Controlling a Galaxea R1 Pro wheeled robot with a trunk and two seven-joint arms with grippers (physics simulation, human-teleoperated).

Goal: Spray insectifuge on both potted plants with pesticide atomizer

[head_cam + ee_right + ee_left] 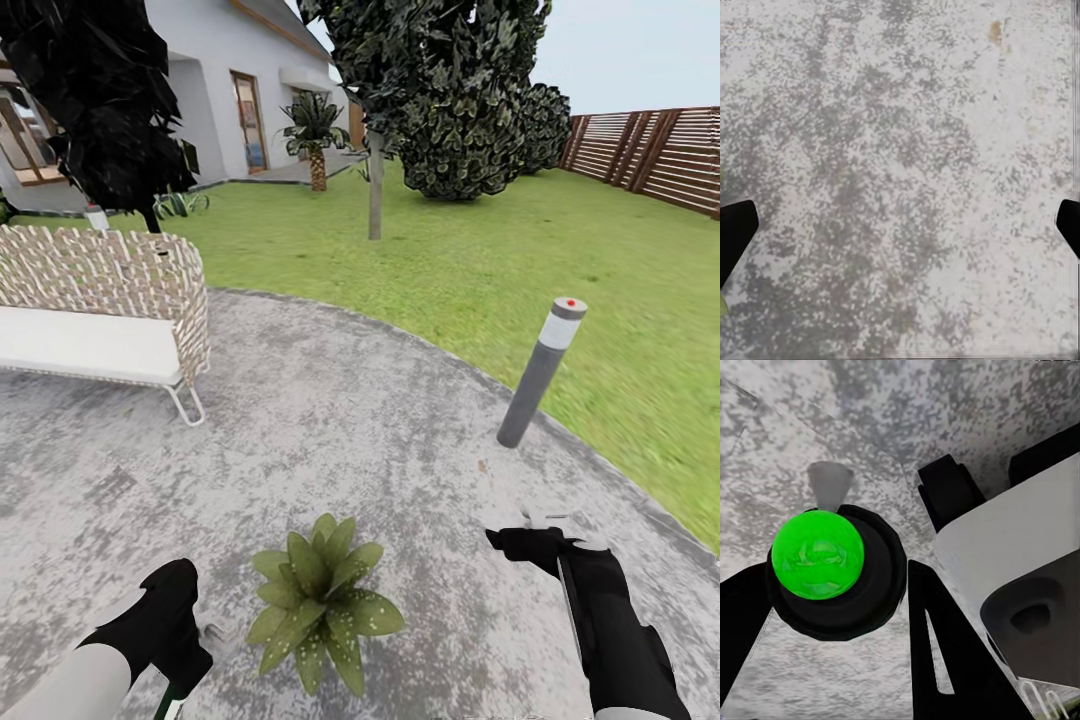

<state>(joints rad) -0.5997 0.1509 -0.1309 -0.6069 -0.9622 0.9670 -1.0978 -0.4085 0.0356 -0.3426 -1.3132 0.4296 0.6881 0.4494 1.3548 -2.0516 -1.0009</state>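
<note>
With the pesticide atomizer (832,562) clamped in the left gripper (190,650) and the right gripper (900,225) spread empty, its nozzle is best swept over every leaf of the potted plant (320,600).

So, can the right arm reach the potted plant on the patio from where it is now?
Probably yes: the potted plant sits low between both arms, and bare paving lies between it and the open right gripper. The grey bollard lamp stands farther out, not in the way.

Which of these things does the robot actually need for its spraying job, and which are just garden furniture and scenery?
Part of the job:
- potted plant
- whitish insectifuge specks on its leaves

Just standing about:
- grey bollard lamp
- wicker bench
- trees
- wooden fence
- house
</note>
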